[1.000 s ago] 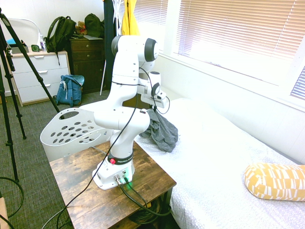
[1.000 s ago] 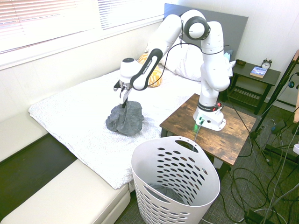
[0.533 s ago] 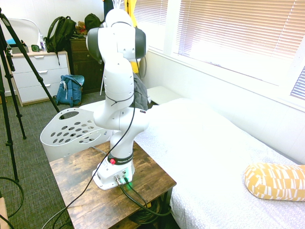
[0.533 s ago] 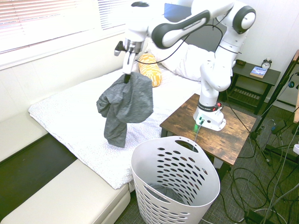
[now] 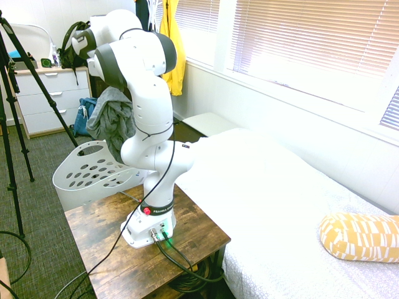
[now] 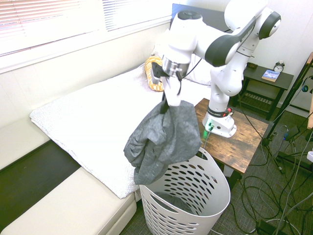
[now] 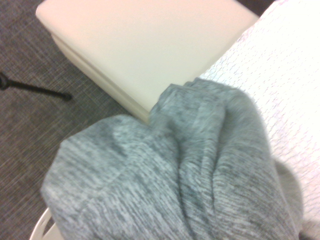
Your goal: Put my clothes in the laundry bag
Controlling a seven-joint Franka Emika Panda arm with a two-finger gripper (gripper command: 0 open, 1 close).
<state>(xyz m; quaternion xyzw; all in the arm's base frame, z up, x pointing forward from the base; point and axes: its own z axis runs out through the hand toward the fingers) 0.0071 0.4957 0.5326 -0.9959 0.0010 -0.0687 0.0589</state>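
Note:
The clothes [image 6: 164, 139], a grey wrinkled garment, hang in the air from my gripper [image 6: 166, 101], which is shut on their top. Their lower folds dangle over the near-left rim of the laundry bag [image 6: 195, 205], a white plastic basket with oval holes standing on the floor. In the first exterior view the clothes [image 5: 113, 123] hang behind the arm, above the laundry bag [image 5: 93, 171]. The lower half of the wrist view is mostly filled by the grey clothes [image 7: 175, 180], with a sliver of the laundry bag's rim [image 7: 40, 231] at the lower corner.
A bed with a white cover [image 6: 93, 127] lies left of the basket, with a cream bench [image 6: 63, 205] at its foot. The arm stands on a wooden side table [image 6: 244, 142]. A yellow patterned pillow [image 5: 361, 237], a yellow jacket [image 5: 171, 43] and backpacks [image 5: 90, 118] are farther off.
The arm has lifted the clothes off the bed and swung them sideways, away from the mattress, until they hang over the laundry bag's rim.

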